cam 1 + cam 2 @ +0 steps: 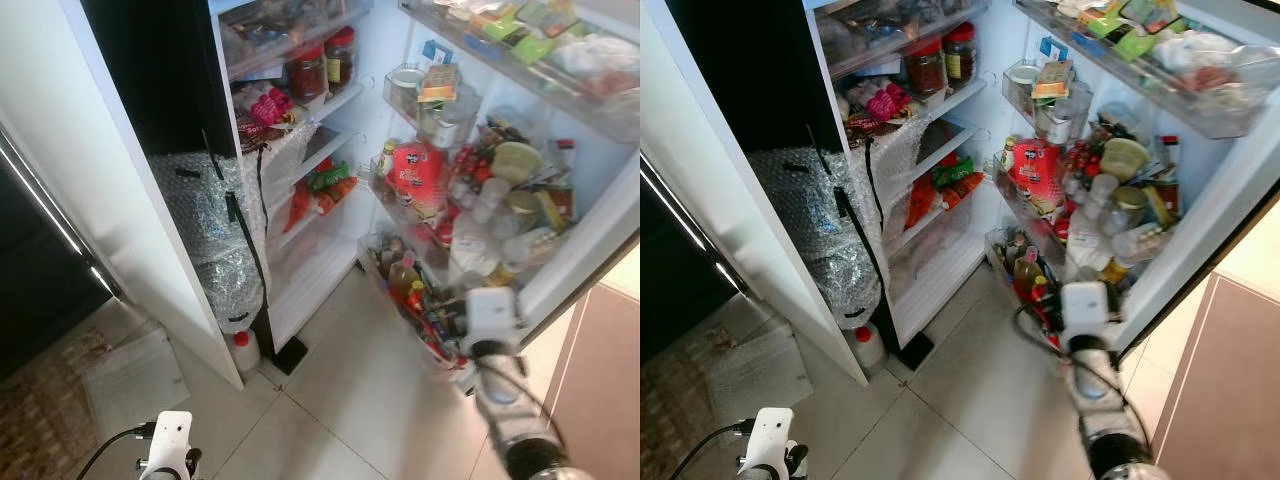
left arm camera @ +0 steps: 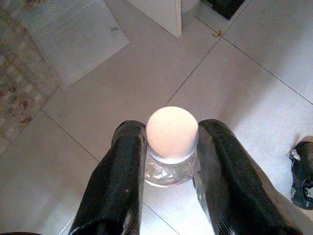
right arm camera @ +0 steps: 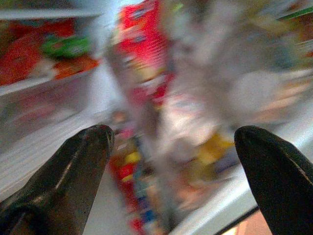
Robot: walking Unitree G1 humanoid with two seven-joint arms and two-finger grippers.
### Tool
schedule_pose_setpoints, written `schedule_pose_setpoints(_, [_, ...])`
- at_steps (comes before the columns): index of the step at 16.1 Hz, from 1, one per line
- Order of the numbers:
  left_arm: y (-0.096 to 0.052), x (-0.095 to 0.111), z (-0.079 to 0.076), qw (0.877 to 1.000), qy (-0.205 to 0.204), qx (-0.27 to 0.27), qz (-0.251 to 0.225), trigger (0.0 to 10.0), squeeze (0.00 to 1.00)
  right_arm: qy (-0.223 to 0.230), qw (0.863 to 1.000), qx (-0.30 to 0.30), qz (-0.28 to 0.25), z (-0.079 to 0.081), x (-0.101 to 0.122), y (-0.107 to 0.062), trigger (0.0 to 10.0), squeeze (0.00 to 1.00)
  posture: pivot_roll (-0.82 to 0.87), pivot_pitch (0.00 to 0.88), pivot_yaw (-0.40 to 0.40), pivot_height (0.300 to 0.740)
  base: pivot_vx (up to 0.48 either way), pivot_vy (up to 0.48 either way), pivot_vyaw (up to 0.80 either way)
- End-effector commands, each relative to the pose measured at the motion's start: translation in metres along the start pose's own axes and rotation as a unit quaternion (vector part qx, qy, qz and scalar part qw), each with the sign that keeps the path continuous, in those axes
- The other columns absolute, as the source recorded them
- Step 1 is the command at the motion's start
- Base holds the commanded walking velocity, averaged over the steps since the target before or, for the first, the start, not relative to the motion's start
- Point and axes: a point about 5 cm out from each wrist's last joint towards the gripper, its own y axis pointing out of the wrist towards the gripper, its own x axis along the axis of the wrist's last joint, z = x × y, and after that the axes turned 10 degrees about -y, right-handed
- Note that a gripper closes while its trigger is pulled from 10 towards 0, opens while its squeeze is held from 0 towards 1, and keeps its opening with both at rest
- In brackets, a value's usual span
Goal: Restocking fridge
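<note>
I stand before an open fridge (image 1: 300, 150) with its door (image 1: 560, 150) swung to the right. My left gripper (image 2: 168, 161) hangs low over the tiled floor, shut on a clear plastic bottle (image 2: 171, 147) with a white cap, one finger (image 2: 120, 176) on each side of its neck. My right arm (image 1: 495, 340) is raised toward the lower door shelves, which are crowded with bottles and jars (image 1: 480, 190). In the blurred right wrist view my right gripper (image 3: 171, 142) is open, fingers (image 3: 83, 156) spread wide with nothing between them, pointing at the door shelves.
Fridge shelves hold red-lidded jars (image 1: 320, 65) and snack packets (image 1: 325, 190). Bubble wrap (image 1: 215, 230) fills the left of the compartment, with a red-capped bottle (image 1: 243, 348) on the floor below. A mat (image 1: 130, 385) lies at the left. A brown mat lies at the right.
</note>
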Motion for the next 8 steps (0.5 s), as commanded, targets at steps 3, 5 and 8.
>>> schedule_pose_setpoints(3, [-0.001, -0.005, 0.006, 1.0, 0.002, 0.008, 0.012, 10.0, 0.0, 0.018, 0.997, 0.062, 0.033, 0.017, -0.013, -0.007, 10.0, 0.0, -0.1, 0.066, 0.014, 0.74, 0.0, 0.0, 0.0])
schedule_pose_setpoints(5, [-0.001, -0.005, 0.006, 1.0, 0.007, 0.005, 0.014, 10.0, 0.0, 0.016, 0.992, 0.1, 0.08, 0.028, -0.03, -0.016, 10.0, 0.0, -0.11, 0.066, 0.014, 0.74, 0.0, 0.0, 0.0])
schedule_pose_setpoints(8, [-0.001, -0.004, 0.005, 1.0, 0.008, 0.005, 0.014, 10.0, 0.0, 0.04, 0.976, 0.125, 0.171, 0.036, -0.066, -0.04, 10.0, 0.0, -0.11, 0.066, 0.014, 0.74, 0.0, 0.0, 0.0])
